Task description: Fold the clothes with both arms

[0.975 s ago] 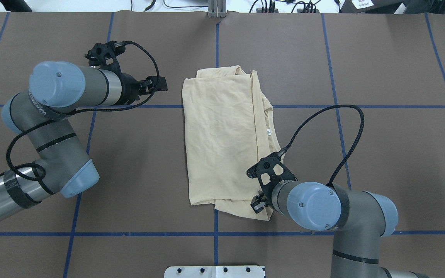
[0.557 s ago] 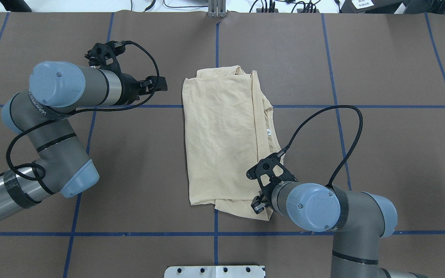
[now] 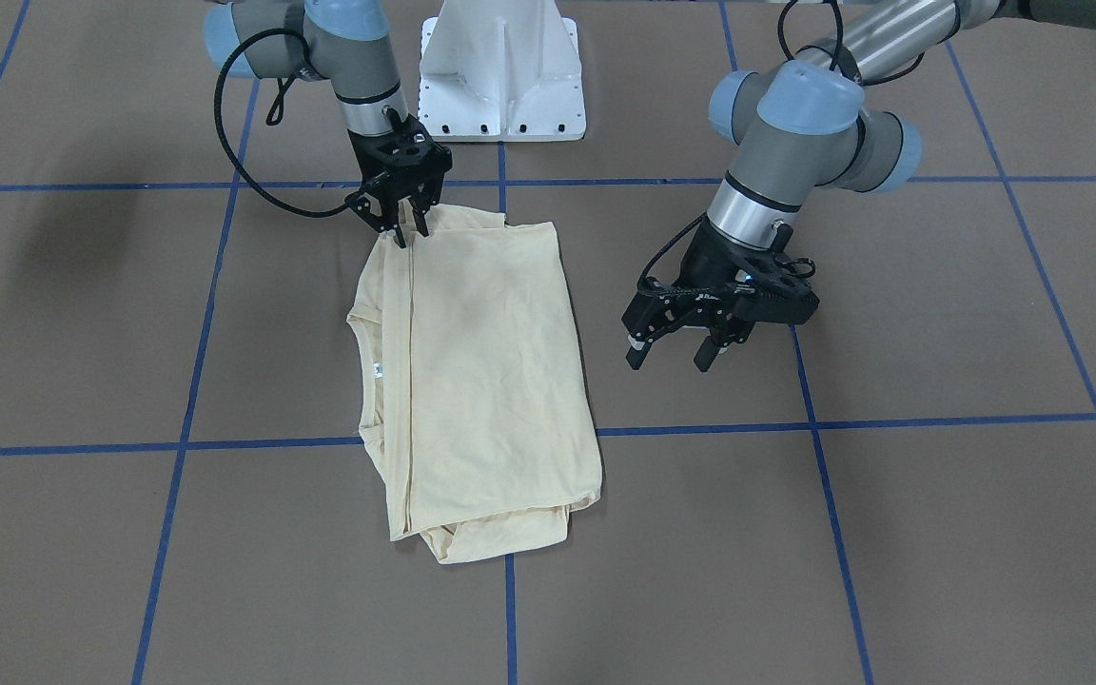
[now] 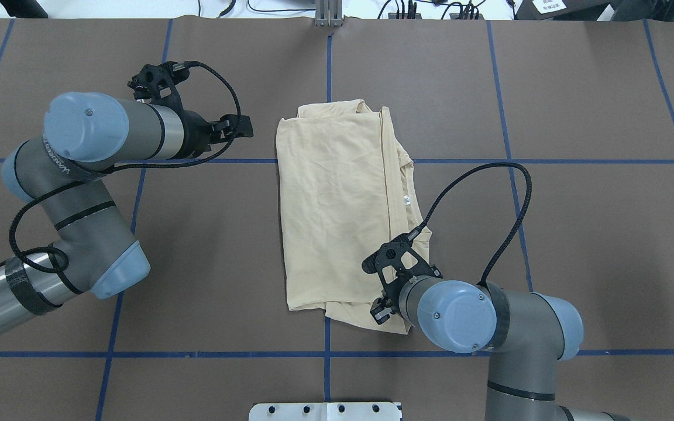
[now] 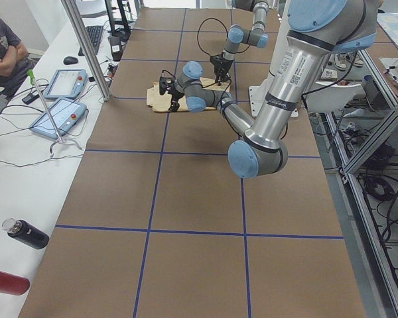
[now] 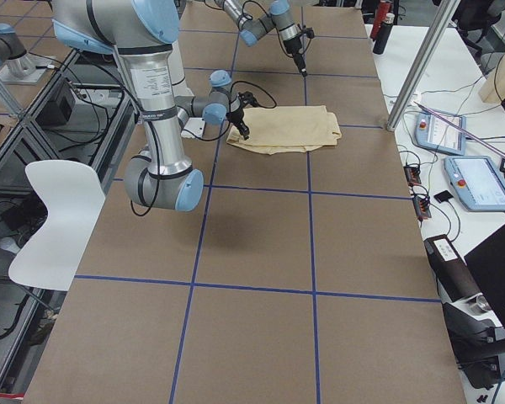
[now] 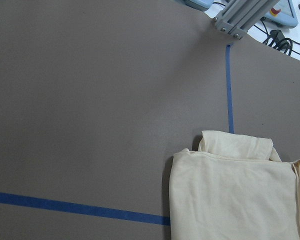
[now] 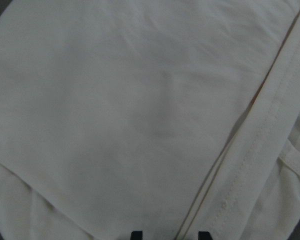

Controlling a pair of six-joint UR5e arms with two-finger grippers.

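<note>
The pale cream-yellow shirt [image 3: 481, 371] [image 4: 337, 204] lies folded into a long rectangle at mid-table, its white neck tag [image 3: 378, 370] [image 4: 406, 200] on the robot's right side. My right gripper [image 3: 412, 231] [image 4: 381, 310] points down onto the shirt's corner nearest the robot. In the right wrist view its two fingertips [image 8: 136, 235] stand a little apart on flat cloth [image 8: 140, 100] beside a hem seam, so it is open. My left gripper [image 3: 672, 360] [image 4: 243, 127] hangs open over bare table, apart from the shirt's edge [image 7: 235, 195]. The print is hidden.
Blue tape lines [image 4: 328, 58] grid the brown table. The white pedestal base [image 3: 502, 67] stands at the robot's edge. A side desk holds tablets [image 5: 60, 99], with a seated person [image 5: 3, 46] beyond it. A white chair [image 6: 55, 219] stands off the table.
My right arm has shifted left and slightly toward the robot, bringing its gripper further over the shirt's near corner. The shirt and the left arm have stayed still.
</note>
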